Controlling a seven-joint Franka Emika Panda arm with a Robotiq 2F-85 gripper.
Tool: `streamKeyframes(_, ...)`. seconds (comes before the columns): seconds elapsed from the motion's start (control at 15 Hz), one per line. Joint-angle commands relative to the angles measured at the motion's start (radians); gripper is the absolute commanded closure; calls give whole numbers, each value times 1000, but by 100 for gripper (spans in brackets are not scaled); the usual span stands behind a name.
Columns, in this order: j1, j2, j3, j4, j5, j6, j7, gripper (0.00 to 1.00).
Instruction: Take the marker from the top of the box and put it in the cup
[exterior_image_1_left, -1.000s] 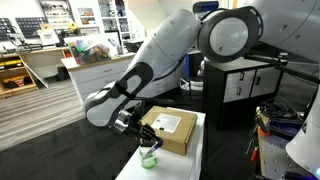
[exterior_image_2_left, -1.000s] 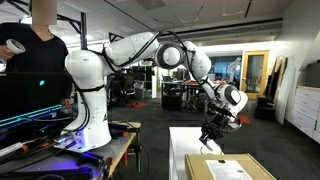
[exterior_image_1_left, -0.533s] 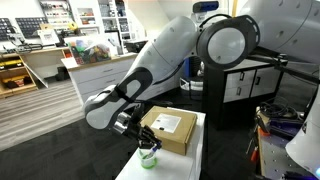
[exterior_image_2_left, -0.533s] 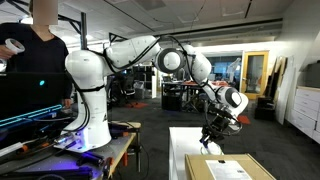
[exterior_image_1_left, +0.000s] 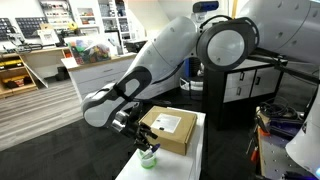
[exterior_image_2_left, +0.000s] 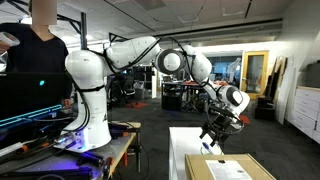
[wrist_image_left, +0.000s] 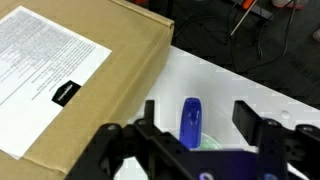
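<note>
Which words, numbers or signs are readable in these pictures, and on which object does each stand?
White label on the box: dense printed lines, too blurred to read.
Small black patch on that label: unreadable.
No other text is legible anywhere.

box (wrist_image_left: 70, 80): cropped at wrist-view edges | marker (wrist_image_left: 189, 118): blurred, lower end hidden

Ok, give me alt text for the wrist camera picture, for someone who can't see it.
A dark blue marker stands between the spread fingers of the gripper, with a sliver of green cup at its base. A tan cardboard box with a white label lies at upper left on a white table.
</note>
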Motion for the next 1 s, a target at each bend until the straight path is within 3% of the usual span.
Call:
streamKeyframes(0.0, 1, -30, 1, 1, -2, 3, 1, 0)
streamKeyframes(0.47, -5, -134, 11, -84, 4, 183, 34, 0)
streamKeyframes(0.93, -15, -297, 8, -328, 1, 490, 90, 0)
